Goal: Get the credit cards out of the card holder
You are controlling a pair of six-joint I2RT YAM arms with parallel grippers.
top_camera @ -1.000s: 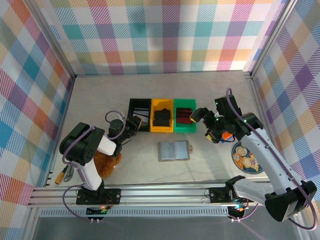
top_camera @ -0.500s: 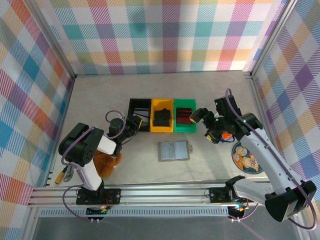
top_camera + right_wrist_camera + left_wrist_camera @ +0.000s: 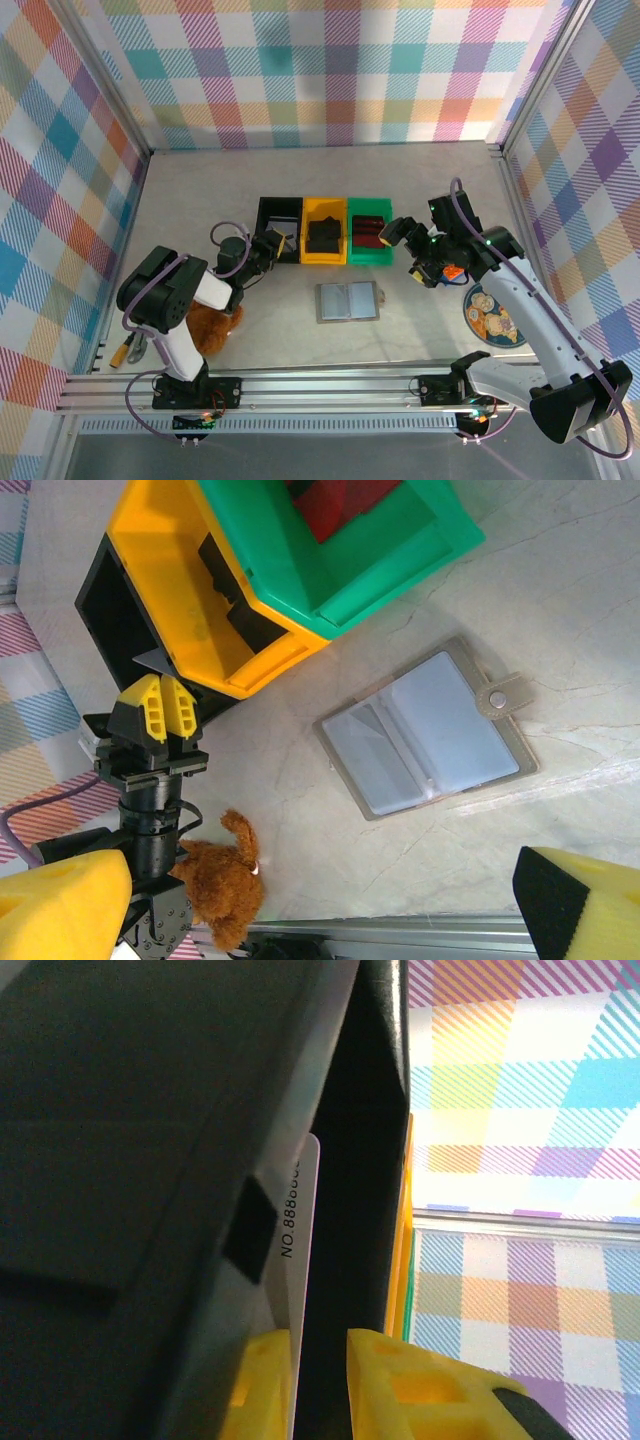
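From above, the flat grey fold-out card holder (image 3: 348,301) lies open on the bench, near the black plastic bin (image 3: 272,215).

Left wrist: at that bin the left claw (image 3: 320,1360) has just loosened. It is narrow, so the thin white credit card (image 3: 303,1290) should drop in.

Right wrist: the right claw (image 3: 310,900) is wide and empty.

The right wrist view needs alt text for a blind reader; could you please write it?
A grey card holder lies open on the table. Beside it stand a green bin, a yellow bin and a black bin; the fingers of the left gripper meet a thin card at the black bin.
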